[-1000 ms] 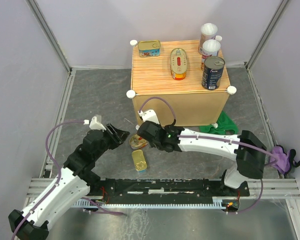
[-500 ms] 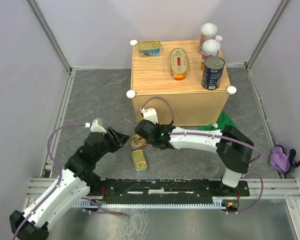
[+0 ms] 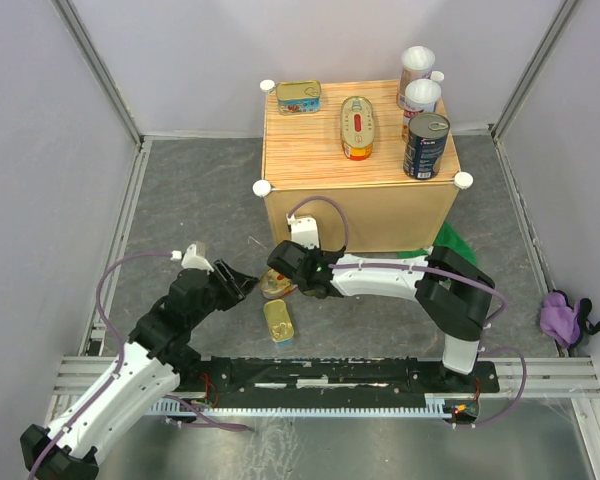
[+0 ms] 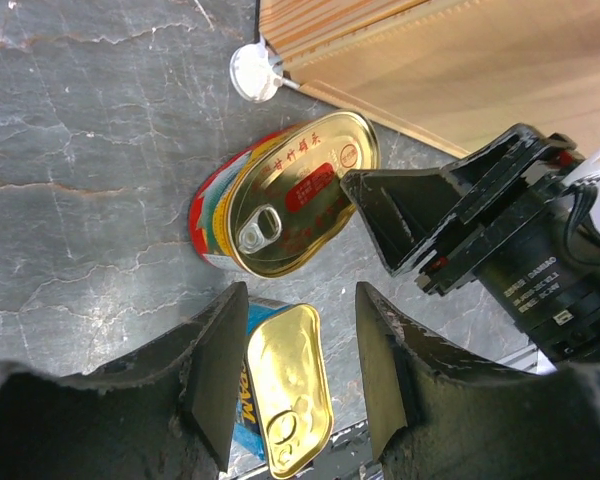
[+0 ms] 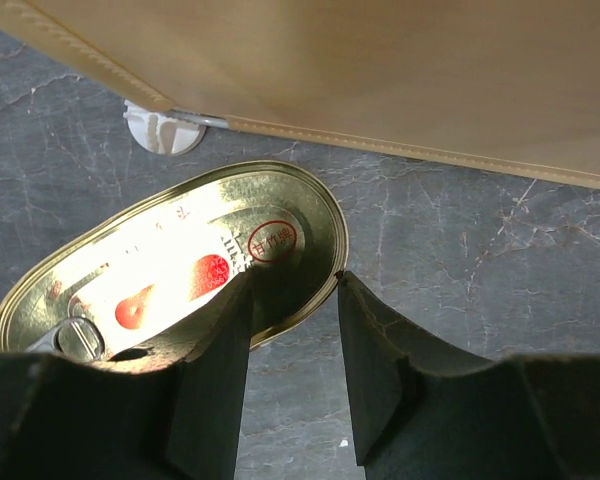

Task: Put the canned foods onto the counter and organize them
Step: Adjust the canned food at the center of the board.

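Note:
The counter holds a rectangular gold tin, an oval red-label tin, two white-lidded cylinders and a dark blue cylinder. On the floor in front of it lie an oval tin and a rectangular tin. My right gripper is open at the oval tin's end; one finger is over the lid and the other is at the rim. My left gripper is open to the left of the tins on the floor, and its jaws have nothing between them.
A green cloth lies at the counter's lower right corner. A purple object sits at the far right. White knobs stick out at the counter's foot. The two grippers are close together. Grey walls enclose the floor.
My right gripper has moved down over the oval tin, and its elbow has folded in. My left gripper has shifted slightly down toward the rectangular tin. The tins have not moved.

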Controlling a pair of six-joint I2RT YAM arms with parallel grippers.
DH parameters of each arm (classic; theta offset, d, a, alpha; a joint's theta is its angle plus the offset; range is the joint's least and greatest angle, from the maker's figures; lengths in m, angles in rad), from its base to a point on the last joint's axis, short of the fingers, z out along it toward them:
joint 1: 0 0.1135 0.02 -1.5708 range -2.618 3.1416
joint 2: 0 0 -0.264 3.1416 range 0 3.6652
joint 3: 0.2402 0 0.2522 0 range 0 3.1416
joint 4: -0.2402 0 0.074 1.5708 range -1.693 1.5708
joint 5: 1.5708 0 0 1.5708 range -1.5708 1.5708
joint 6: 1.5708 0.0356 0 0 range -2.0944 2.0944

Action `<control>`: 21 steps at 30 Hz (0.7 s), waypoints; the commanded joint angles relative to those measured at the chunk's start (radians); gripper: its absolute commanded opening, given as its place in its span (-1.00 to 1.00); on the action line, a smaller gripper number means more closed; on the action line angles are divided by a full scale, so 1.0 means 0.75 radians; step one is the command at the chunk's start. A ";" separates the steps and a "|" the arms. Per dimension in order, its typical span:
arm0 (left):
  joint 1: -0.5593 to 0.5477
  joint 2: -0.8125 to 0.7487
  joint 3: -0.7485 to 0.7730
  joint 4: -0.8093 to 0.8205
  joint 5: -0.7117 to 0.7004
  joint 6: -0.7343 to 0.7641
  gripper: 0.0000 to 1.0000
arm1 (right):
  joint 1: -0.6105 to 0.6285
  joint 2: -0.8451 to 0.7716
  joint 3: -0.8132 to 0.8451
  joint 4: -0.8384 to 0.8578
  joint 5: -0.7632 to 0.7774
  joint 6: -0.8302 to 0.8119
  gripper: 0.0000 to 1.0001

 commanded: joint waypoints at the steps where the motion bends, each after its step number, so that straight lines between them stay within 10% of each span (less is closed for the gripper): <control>1: -0.003 -0.010 -0.015 0.011 0.026 -0.035 0.07 | -0.007 0.045 0.023 0.003 0.067 0.090 -0.07; 21: -0.004 -0.027 -0.099 0.066 0.078 -0.082 0.06 | -0.018 -0.022 -0.085 -0.126 0.065 0.294 -0.10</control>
